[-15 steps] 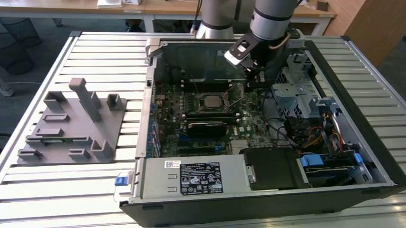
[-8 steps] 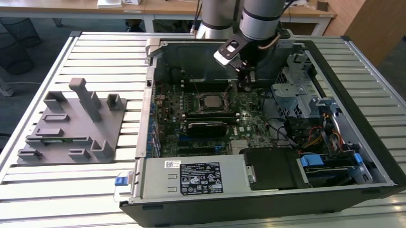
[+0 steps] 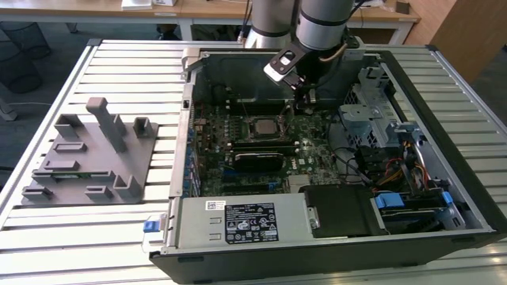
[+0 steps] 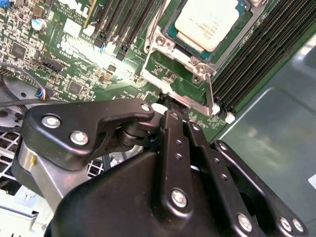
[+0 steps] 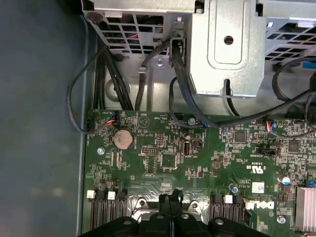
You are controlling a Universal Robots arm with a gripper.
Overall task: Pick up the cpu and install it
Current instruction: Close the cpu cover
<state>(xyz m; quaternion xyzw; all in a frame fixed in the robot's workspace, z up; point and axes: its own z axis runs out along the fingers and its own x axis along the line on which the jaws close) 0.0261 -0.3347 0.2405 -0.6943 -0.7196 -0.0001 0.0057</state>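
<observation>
the cpu (image 4: 210, 22) already lies in its socket on the motherboard (image 5: 168, 158), so i judge the install nearly finished. the gripper (image 5: 170, 198), pressed together on nothing, hovers just beside the socket frame (image 4: 165, 49); securing it would call for careful pressure. the open case (image 3: 317, 261) rests on a slatted tabletop (image 3: 119, 59), a grey fixture (image 3: 87, 154) on the exterior view's left, desks (image 3: 214, 9) far behind.

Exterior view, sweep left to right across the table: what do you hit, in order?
grey plastic fixture → cpu, seated in the motherboard socket → gripper, down inside the case just past the socket → metal drive cage. The power supply is left out because it overlaps the cpu's span.
</observation>
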